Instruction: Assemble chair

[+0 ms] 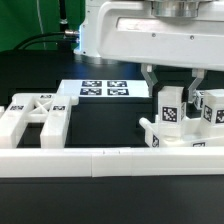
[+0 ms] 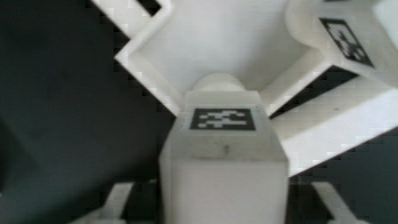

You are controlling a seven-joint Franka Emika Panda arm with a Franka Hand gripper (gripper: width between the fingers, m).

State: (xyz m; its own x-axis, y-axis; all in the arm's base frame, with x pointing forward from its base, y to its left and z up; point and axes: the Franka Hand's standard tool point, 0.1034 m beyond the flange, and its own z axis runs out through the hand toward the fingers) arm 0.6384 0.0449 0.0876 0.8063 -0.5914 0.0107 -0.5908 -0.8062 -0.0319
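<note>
Border rail point(image 1: 110, 160): long white bar across the front of the black table, no part of the chair
Marker board point(image 1: 105, 90): flat behind the work area, well clear of the arm
Ladder-shaped chair part point(image 1: 35, 115): lies at the exterior view's left, against the rail and well apart from the gripper
Angular panel point(image 2: 205, 50): white chair piece just behind the leg in the wrist view; whether the two touch cannot be told
Tagged blocks point(image 1: 210, 105): more chair parts, close by at the exterior view's right
Chair leg point(image 1: 170, 108): thick, upright, tag facing out, directly under the arm
Gripper point(image 1: 172, 90): jaws closed, one finger down either side of the leg's top
Step in hand: probably setting this leg in place, early in the build
Next move: likely to let go of the leg where it stands
</note>
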